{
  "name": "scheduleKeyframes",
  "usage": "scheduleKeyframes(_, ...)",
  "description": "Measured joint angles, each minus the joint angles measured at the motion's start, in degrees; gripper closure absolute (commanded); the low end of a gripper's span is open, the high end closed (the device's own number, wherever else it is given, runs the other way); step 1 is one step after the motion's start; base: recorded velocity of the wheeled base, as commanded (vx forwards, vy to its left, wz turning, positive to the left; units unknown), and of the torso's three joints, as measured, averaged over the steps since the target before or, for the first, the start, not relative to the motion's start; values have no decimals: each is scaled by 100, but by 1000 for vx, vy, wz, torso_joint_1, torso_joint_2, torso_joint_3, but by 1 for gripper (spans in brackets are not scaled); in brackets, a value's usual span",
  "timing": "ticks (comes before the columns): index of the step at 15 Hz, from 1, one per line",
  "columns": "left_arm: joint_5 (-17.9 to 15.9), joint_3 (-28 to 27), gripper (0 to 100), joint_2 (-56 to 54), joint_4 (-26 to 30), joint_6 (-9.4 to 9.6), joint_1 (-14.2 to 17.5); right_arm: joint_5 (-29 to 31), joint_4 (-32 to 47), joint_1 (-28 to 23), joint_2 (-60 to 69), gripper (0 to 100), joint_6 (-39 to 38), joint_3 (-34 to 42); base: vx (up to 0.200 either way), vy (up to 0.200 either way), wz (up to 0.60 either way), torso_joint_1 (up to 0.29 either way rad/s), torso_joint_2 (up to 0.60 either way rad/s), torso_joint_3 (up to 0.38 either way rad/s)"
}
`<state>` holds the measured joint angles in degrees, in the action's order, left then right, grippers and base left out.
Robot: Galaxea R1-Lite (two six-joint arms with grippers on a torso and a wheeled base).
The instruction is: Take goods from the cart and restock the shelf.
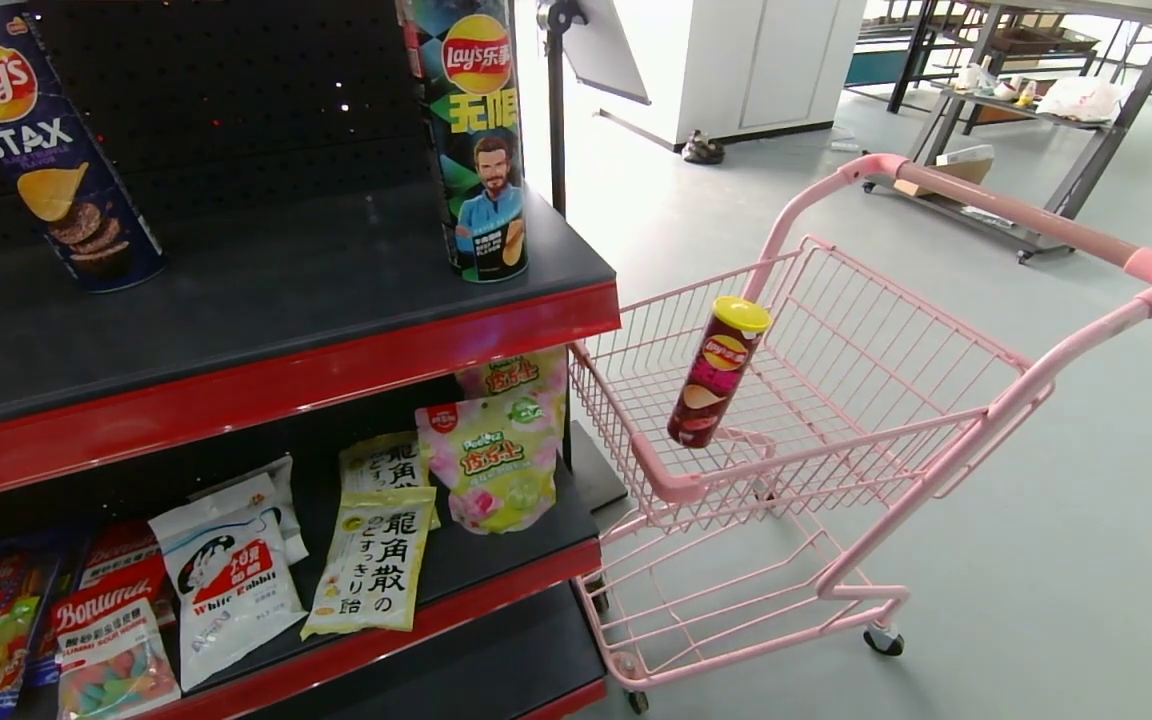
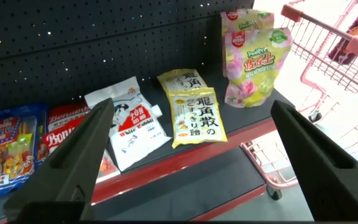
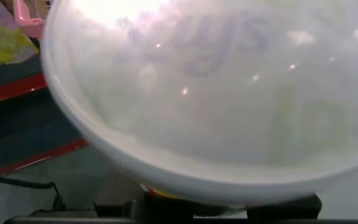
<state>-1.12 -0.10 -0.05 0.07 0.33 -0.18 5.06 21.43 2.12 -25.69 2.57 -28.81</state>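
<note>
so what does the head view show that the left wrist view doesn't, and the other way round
Head view only: the top shelf with a blue can and a green-and-black can standing on it, and the handle of the pink cart. Left wrist view only: the left gripper, fingers wide apart, before the lower shelf. Both: the white bag, yellow bags and pink-green pouch on that shelf, plus part of the cart. The red can in the cart is plain from the head; the wrist view may catch a sliver.
</note>
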Motion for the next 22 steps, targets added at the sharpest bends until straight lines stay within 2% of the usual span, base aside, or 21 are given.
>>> scheduleKeyframes(10,-2,0,0,0,-7,0,0,-39,-102,-15,20,100,134,-104,0,0,0,159,-507,-344)
scheduleKeyframes(15,-2,0,0,0,-7,2,0,-44,-602,-12,-345,100,177,-117,0,0,0,205,-515,-326)
scheduleKeyframes(22,0,0,0,0,-5,2,-6,-5,-945,-65,-881,100,295,-93,0,0,600,66,-150,-93)
